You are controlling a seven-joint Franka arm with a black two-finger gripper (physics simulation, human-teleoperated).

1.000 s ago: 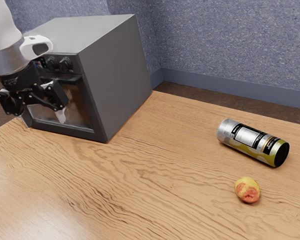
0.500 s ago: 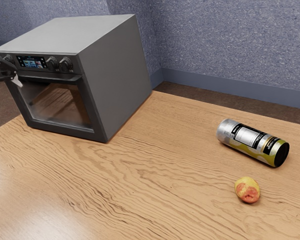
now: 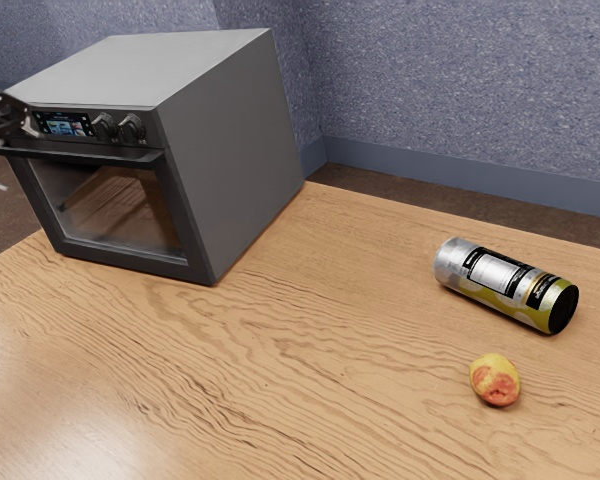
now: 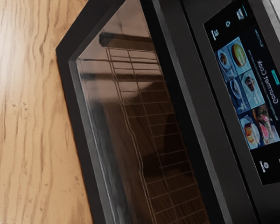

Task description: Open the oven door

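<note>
At the handle [image 3: 80, 154] just beside the spread tool [image 3: 17, 158], a grasp is seemingly being prepared, with centring, then closing, needed next.

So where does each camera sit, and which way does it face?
Exterior view: at the robot's side, looking down across the table at oven, can and fruit; my tool shows at the exterior view's left edge.
Wrist view: on the wrist, facing the oven's window and display.
Both share oven, window, display and table.
</note>
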